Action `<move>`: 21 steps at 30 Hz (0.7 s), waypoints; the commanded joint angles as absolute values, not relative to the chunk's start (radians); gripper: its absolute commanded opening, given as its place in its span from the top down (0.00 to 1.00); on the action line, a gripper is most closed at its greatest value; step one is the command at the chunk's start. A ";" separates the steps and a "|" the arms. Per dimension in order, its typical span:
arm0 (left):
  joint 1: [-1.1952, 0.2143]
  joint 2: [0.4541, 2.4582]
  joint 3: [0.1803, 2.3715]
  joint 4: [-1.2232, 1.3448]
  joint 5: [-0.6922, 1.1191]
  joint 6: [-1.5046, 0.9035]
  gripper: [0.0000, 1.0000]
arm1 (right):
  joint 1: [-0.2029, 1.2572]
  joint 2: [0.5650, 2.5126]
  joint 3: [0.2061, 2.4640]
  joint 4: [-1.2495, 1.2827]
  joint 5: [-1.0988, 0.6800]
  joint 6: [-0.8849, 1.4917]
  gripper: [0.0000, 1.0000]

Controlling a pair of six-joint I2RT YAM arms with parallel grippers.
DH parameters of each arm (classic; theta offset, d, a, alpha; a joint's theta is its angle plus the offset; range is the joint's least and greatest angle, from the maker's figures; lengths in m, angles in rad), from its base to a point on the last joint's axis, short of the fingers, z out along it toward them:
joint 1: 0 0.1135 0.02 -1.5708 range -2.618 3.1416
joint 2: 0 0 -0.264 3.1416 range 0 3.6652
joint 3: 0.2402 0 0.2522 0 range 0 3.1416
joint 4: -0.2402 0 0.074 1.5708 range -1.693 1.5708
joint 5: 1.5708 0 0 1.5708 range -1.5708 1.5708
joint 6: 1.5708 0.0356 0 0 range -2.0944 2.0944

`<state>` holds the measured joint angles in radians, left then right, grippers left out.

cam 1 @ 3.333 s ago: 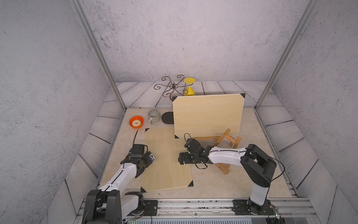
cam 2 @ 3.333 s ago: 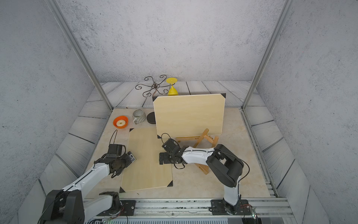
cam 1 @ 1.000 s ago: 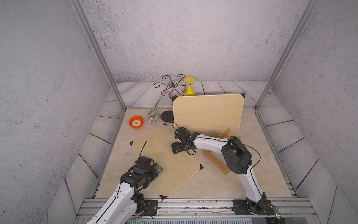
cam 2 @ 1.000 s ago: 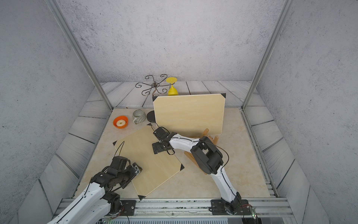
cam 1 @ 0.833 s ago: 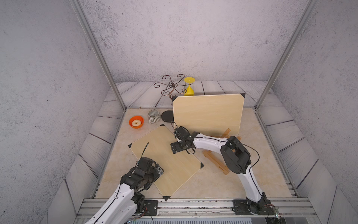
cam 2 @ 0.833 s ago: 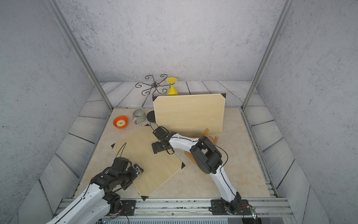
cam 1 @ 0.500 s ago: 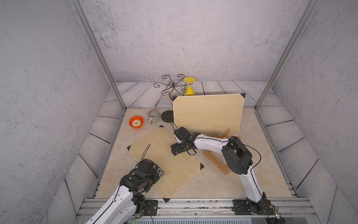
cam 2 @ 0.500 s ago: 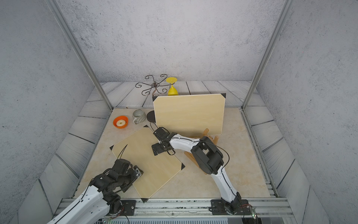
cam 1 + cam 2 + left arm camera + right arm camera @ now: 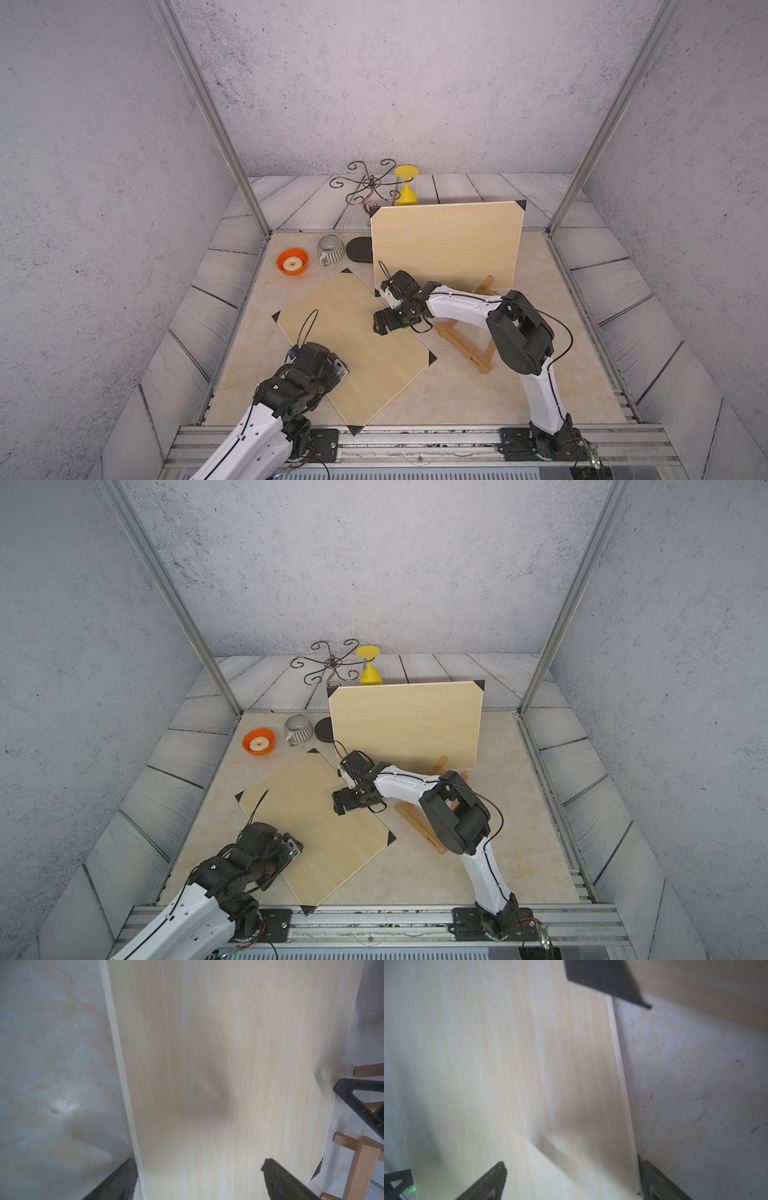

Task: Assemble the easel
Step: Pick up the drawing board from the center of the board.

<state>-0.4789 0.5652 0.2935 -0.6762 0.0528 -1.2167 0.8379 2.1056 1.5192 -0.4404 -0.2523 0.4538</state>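
In both top views the easel frame [image 9: 461, 349] is seen lying collapsed on the desk [image 9: 478, 399], an upright board [image 9: 446, 245] stood behind it and a flat board [image 9: 353, 349] beside it. In the left wrist view the left pincer [image 9: 198, 1162] is spread wide across the flat board's edge, nothing gripped. In the right wrist view the right pincer [image 9: 572, 1163] is likewise agape and empty. Nearly all assembly is judged left
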 commanded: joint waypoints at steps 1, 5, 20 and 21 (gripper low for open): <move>-0.485 0.561 0.262 -0.610 0.089 -1.229 0.03 | 0.851 2.075 1.490 -0.471 -0.377 0.485 0.01; -0.486 0.565 0.239 -0.578 0.107 -1.240 0.03 | 0.852 2.077 1.480 -0.428 -0.427 0.501 0.01; -0.485 0.544 0.242 -0.605 0.100 -1.228 0.03 | 0.854 1.969 1.449 -0.322 -0.621 0.556 0.01; -0.485 0.539 0.243 -0.611 0.095 -1.230 0.03 | 0.854 1.960 1.443 -0.314 -0.631 0.563 0.01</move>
